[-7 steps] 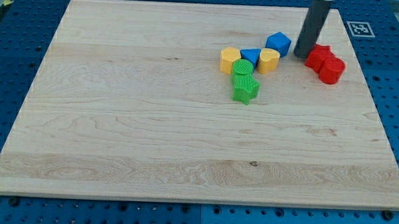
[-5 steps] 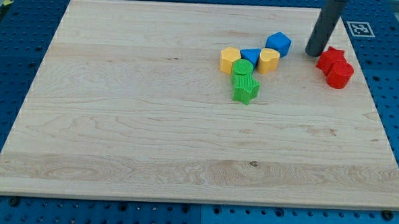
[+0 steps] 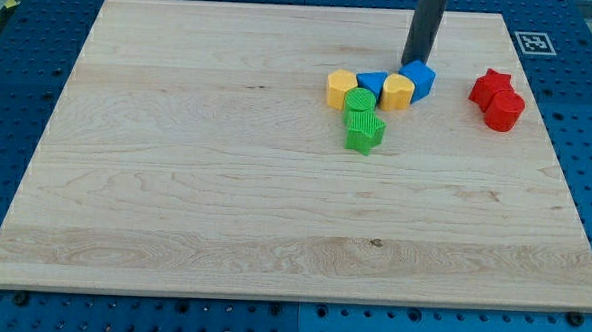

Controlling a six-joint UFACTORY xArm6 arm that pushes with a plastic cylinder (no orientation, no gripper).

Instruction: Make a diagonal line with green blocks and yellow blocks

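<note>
My tip [image 3: 415,61] stands at the upper edge of a blue cube [image 3: 419,78], touching it. The cube presses against a yellow heart-shaped block [image 3: 397,91]. Left of that sit a blue triangular block [image 3: 372,84] and a yellow hexagonal block [image 3: 340,89]. A green cylinder [image 3: 359,102] lies just below them, with a green star-shaped block [image 3: 364,131] under it. All of these bunch together right of the board's centre, near the view's top.
A red star block [image 3: 490,85] and a red cylinder [image 3: 505,111] sit together near the board's right edge. A printed marker tag [image 3: 533,42] lies on the blue pegboard beyond the wooden board's [image 3: 225,183] top right corner.
My tip moved left from beside the red blocks to the blue cube's upper edge. The blue cube shifted down-left against the yellow heart block. The red blocks had been nudged slightly right earlier.
</note>
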